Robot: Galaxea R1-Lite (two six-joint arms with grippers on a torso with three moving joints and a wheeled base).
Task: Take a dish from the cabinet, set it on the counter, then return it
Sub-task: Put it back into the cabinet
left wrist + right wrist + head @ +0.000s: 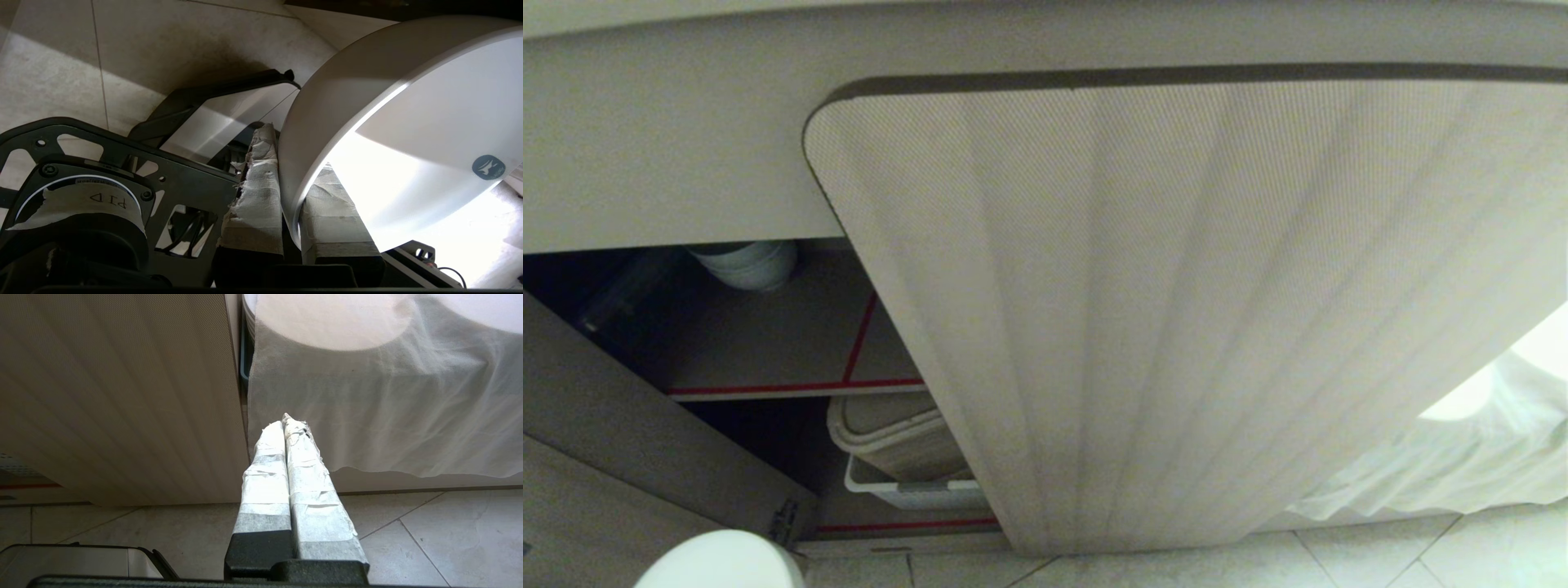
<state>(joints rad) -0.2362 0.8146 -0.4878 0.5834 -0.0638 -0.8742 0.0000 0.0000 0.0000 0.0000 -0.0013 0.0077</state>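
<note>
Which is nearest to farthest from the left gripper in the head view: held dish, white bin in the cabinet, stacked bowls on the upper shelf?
1. dish, held in the left gripper, bottom left.
2. white bin, lower shelf of the cabinet.
3. stacked bowls, back of upper shelf.

The plain white round ceramic bowl in my left pincer carries one small blue-grey round mark. Beyond it, the pale beige ribbed cabinet door and brown shelves with red edge strips.
</note>
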